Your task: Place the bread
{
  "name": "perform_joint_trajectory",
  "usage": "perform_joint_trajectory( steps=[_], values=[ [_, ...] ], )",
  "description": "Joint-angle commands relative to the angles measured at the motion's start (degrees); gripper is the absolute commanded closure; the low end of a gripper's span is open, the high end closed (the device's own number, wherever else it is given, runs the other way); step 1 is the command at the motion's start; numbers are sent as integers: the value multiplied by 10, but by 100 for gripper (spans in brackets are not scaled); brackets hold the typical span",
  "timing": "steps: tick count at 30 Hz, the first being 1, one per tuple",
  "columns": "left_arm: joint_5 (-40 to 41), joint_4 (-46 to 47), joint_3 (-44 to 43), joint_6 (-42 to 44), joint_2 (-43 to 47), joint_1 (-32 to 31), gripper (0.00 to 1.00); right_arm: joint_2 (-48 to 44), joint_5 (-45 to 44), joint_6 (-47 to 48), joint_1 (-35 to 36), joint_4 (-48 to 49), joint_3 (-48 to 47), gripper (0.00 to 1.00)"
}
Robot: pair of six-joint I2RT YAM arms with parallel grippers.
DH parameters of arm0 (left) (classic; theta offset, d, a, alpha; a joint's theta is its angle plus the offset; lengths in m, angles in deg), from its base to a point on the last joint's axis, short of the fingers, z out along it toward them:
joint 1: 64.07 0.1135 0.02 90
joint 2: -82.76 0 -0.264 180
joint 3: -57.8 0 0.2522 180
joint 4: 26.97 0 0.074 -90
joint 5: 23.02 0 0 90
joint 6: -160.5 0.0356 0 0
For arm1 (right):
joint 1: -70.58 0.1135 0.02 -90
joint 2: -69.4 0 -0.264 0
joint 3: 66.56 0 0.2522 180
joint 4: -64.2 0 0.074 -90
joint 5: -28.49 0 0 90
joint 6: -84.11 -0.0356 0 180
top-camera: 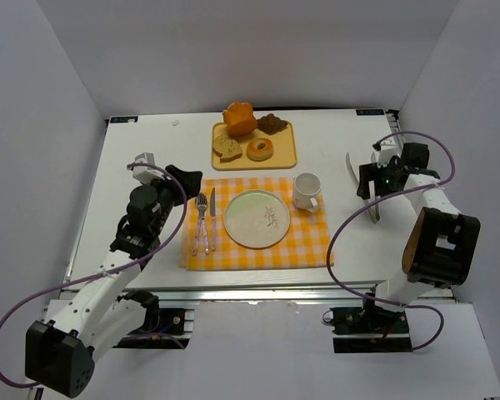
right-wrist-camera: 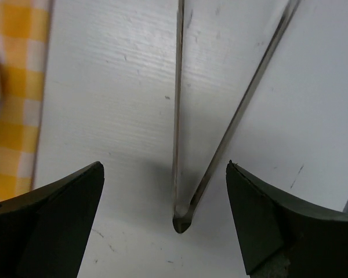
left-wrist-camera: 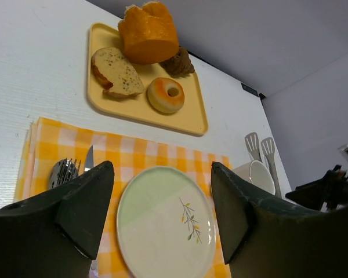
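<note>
Bread (top-camera: 260, 149) lies on the tray (top-camera: 283, 137), the plate (top-camera: 246, 229) bare. The 2 hands, left hand (left-wrist-camera: 161, 168) and right hand (right-wrist-camera: 164, 165), gape apart, holding nothing. Placing seemingly not yet begun.

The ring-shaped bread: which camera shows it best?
Left wrist: the bread appears large and unobstructed on the yellow tray, its hole visible. Top external shows it small on that tray; right wrist does not show it.

No text, brand, number or sign could be read in any view. Two small dark stickers (top-camera: 122, 119) sat at the far corners of the table (top-camera: 150, 146); any print on them was too small to make out.
</note>
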Motion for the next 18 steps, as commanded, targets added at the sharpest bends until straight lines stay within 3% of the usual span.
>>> perform_joint_trajectory(
  steps=[1, 8, 18],
  values=[
    [3, 2, -5, 7, -6, 0, 22, -1, -80, -22, 1, 41, 34, 11],
    [-2, 8, -10, 9, -26, 0, 21, 95, -172, -57, 12, 52, -4, 11],
    [0, 2, -12, 11, -30, 1, 21, 167, -129, -68, 23, 67, -51, 22]
  ],
)
